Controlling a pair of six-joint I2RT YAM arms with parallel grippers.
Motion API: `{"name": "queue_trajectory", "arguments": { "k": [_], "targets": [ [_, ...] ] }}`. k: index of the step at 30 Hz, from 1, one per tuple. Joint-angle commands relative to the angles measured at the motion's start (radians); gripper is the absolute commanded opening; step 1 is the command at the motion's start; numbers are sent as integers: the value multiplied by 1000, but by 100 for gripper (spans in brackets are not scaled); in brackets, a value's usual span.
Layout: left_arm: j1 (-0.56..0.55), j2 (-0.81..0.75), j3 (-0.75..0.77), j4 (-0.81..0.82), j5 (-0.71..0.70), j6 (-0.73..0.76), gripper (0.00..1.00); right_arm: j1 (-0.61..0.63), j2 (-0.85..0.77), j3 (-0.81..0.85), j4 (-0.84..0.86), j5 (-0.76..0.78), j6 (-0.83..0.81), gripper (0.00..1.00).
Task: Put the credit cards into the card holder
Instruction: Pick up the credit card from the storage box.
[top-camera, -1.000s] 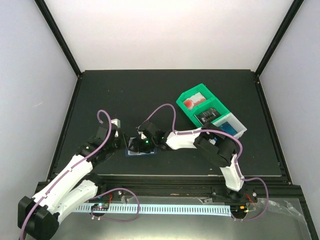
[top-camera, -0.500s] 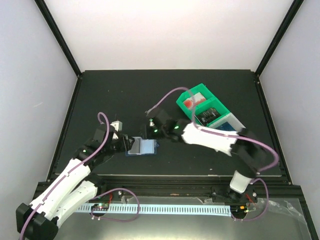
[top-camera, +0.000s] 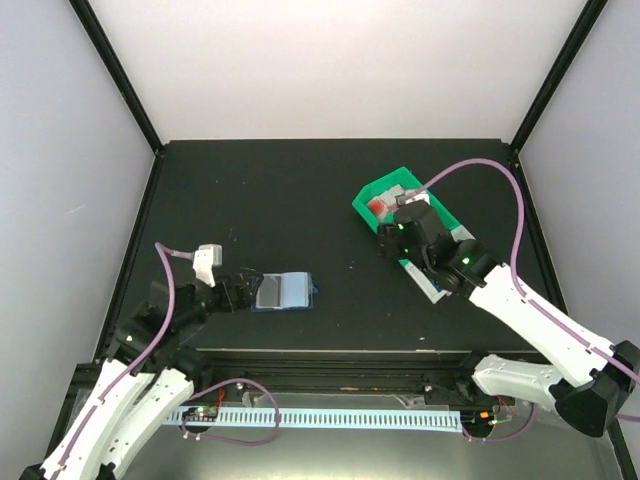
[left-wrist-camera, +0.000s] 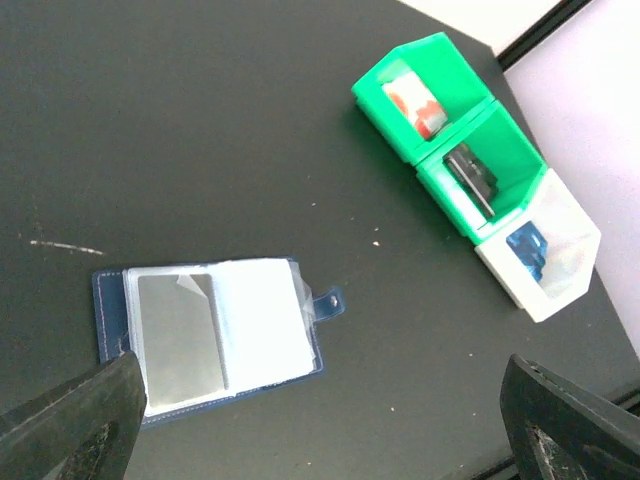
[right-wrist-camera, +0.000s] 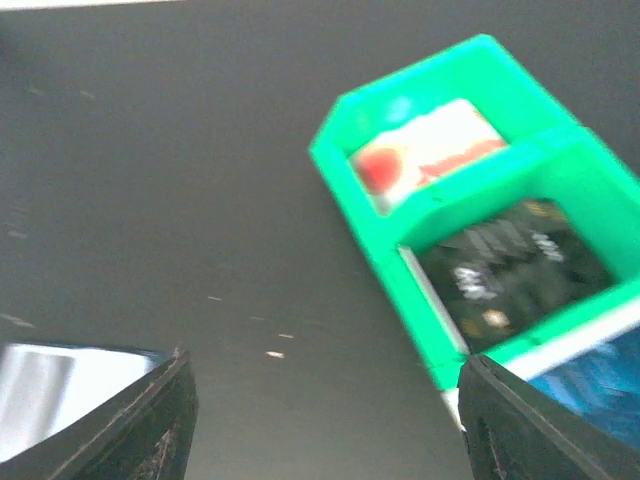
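Hovering at green bins (right-wrist-camera: 345, 195), R gripper (top-camera: 392, 238) open; credit cards (right-wrist-camera: 592, 396) just to its right. L gripper (left-wrist-camera: 322, 362) open, by card holder (left-wrist-camera: 215, 335). You go w/ R: nearer.

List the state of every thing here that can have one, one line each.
card holder, open, lying flat on the table, clear sleeves facing up.
credit cards, in the green and white bins, not yet in the holder.
left claw, open, empty, beside the card holder.
right claw, open, empty, near the green bins.
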Motion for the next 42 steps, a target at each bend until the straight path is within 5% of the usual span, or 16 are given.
{"name": "queue_trajectory", "arguments": {
  "k": [1, 17, 29, 42],
  "targets": [
    [4, -30, 76, -85, -10, 49, 99, -85, -32, -55, -89, 62, -130, 75],
    [6, 103, 31, 76, 92, 83, 99, -310, 428, 62, -4, -232, -447, 69],
    [7, 288, -14, 299, 123, 80, 99, -348, 698, 181, 24, -235, -495, 68],
    [12, 479, 20, 316, 154, 107, 99, -365, 758, 191, 21, -395, -501, 59]
  ]
}}
